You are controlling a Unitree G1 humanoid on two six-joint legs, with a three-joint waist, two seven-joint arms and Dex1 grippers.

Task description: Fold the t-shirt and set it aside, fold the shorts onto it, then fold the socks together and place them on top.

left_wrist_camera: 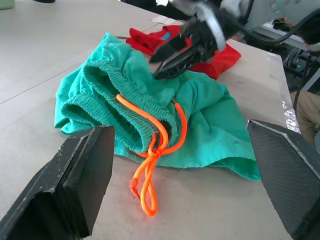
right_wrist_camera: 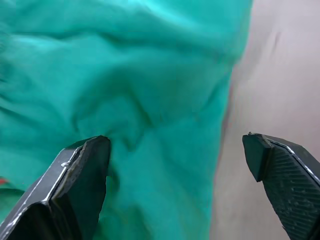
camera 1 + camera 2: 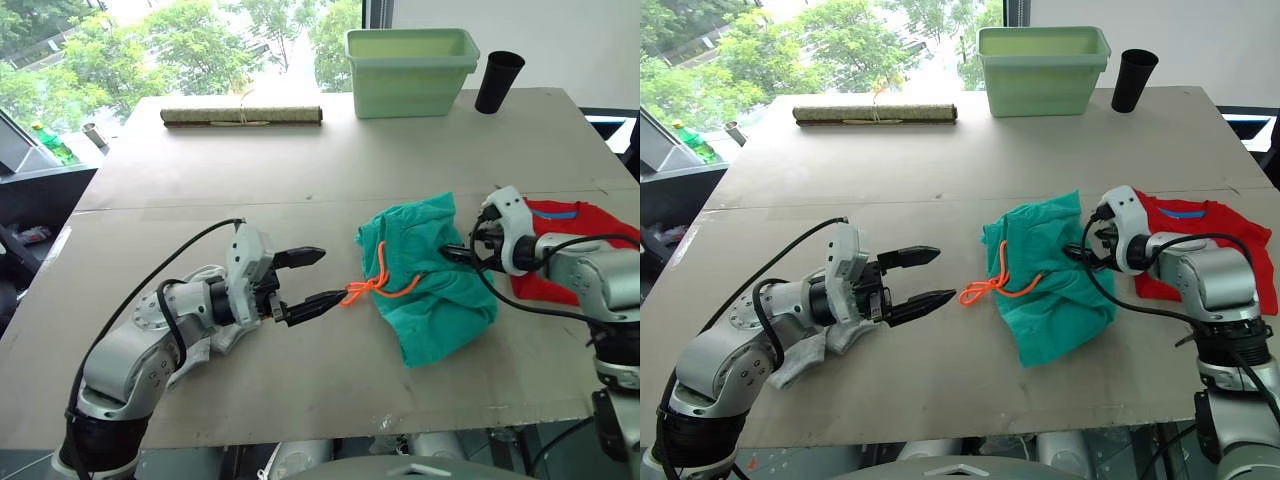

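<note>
On the table (image 3: 300, 400), the shorts (image 3: 430, 280) lie bunched, unfolded. Both grippers, left (image 3: 312, 282) and right (image 3: 452, 254), gape empty. T-shirt (image 3: 570, 240) set aside; socks wait.

I see a pale green plastic bin (image 3: 411, 70) at the table's (image 3: 300, 170) far edge, a black cup (image 3: 498, 81) upright just beside it, and a rolled mat (image 3: 241, 116) lying well apart.

Crumpled shorts (image 1: 125, 100) — orange drawstring (image 1: 150, 170) — t-shirt (image 1: 220, 55) behind
</note>
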